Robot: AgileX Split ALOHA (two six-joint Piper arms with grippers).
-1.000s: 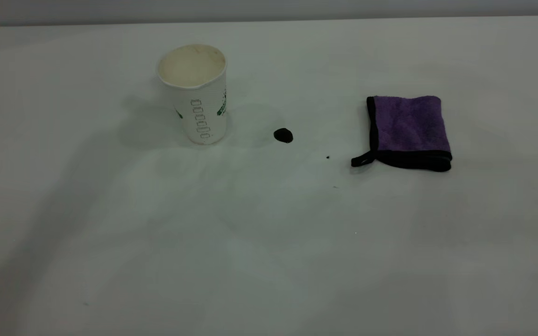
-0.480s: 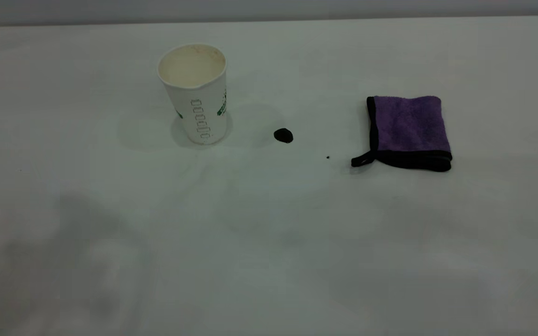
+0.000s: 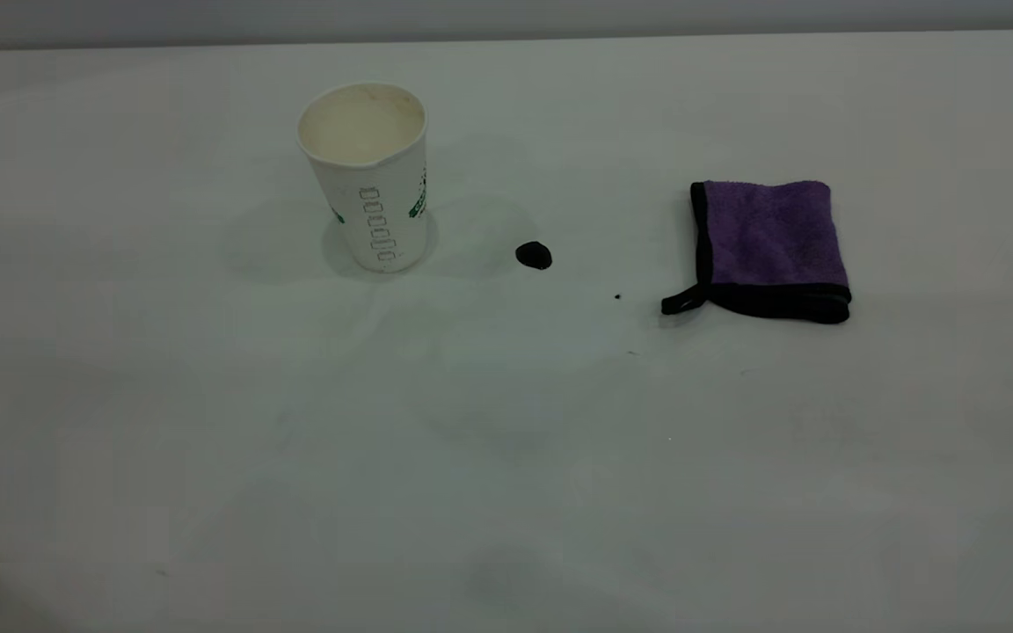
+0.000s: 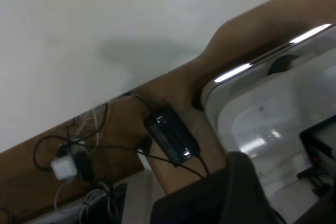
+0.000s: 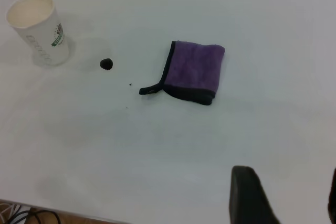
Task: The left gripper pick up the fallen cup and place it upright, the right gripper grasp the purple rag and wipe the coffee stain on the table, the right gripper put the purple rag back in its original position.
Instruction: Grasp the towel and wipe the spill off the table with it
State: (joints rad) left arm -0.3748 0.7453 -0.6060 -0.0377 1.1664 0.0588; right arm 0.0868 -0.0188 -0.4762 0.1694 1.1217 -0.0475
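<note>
The white paper cup [image 3: 366, 180] stands upright on the table [image 3: 506, 457], mouth up; it also shows in the right wrist view [image 5: 39, 27]. The small dark coffee stain [image 3: 533, 255] lies to its right, also in the right wrist view [image 5: 106, 64]. The folded purple rag [image 3: 770, 246] lies flat farther right, also in the right wrist view [image 5: 194, 72]. Neither gripper shows in the exterior view. My right gripper [image 5: 291, 198] is open and empty, high above the table's near side, well short of the rag. My left gripper [image 4: 283, 203] is open and empty beyond the table's edge.
A tiny dark speck [image 3: 617, 296] lies between the stain and the rag. The left wrist view shows the table's edge [image 4: 105, 114], a brown floor with cables and a black power brick [image 4: 170, 135], and a white moulded base [image 4: 262, 119].
The dark shadow at the table's front left has shrunk to the corner, as the left arm drew back. The cup, stain and rag have not moved.
</note>
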